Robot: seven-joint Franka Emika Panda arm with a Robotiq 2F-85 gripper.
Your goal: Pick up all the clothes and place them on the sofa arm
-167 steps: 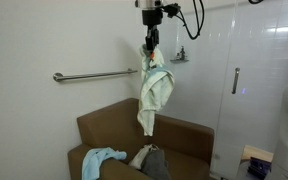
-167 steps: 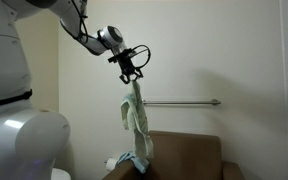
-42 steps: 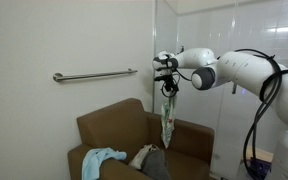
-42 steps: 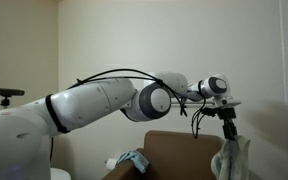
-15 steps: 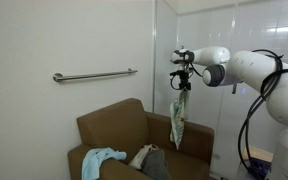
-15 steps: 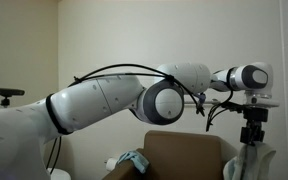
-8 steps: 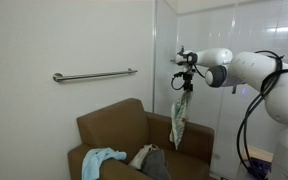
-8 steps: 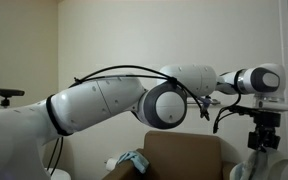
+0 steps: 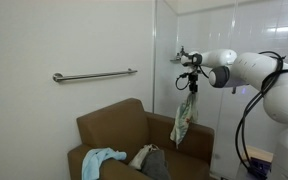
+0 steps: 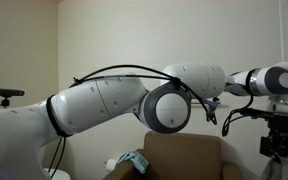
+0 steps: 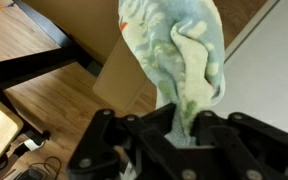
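Note:
My gripper is shut on a pale green and white cloth that hangs down from it above the right arm of the brown sofa. In the wrist view the cloth runs up from between the jaws of the gripper. In an exterior view the gripper is at the far right edge and the held cloth shows below it. A light blue cloth lies over the sofa's arm and a grey garment on the seat. The blue cloth also shows in an exterior view.
A metal grab bar is fixed to the wall above the sofa. A glass shower partition stands to the right of the sofa. Wooden floor, the brown sofa and black frame legs lie below in the wrist view.
My gripper has carried the hanging cloth further right, from over the sofa back toward the sofa's right arm. The clothes on the sofa have not moved.

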